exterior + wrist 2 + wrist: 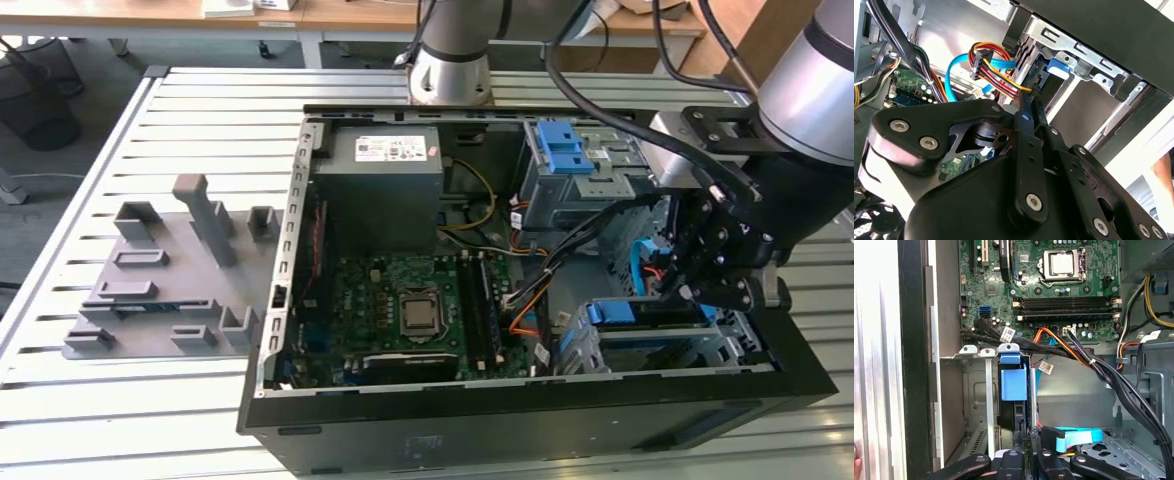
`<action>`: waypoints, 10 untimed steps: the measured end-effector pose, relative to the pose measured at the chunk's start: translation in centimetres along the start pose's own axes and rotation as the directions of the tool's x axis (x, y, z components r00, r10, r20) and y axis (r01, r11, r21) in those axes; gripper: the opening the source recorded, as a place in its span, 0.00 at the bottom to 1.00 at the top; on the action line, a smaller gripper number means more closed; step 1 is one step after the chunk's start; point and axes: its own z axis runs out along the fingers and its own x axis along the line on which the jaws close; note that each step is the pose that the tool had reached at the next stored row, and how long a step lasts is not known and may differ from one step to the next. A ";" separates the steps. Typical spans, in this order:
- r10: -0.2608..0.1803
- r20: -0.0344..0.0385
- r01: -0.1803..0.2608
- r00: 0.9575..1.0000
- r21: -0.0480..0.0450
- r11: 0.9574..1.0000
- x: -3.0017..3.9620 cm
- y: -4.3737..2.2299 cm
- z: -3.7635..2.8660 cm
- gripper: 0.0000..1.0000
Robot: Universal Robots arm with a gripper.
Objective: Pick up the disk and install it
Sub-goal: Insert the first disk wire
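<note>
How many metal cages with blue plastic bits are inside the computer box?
2. One grey metal cage with a blue plastic latch stands beside the grey power-supply box. The other blue-topped cage sits next to the black gripper, which may hide more.

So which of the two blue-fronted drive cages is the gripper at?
The lower one, at the case's front corner beneath the gripper; the other cage sits beside the power supply.
</note>
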 end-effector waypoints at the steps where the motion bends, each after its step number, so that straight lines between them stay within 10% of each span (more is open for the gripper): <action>1: 0.000 0.000 0.000 1.000 0.000 1.000 0.01 0.07 0.00 0.16; 10: 0.000 0.000 0.000 1.000 0.000 1.000 0.00 0.06 0.01 0.16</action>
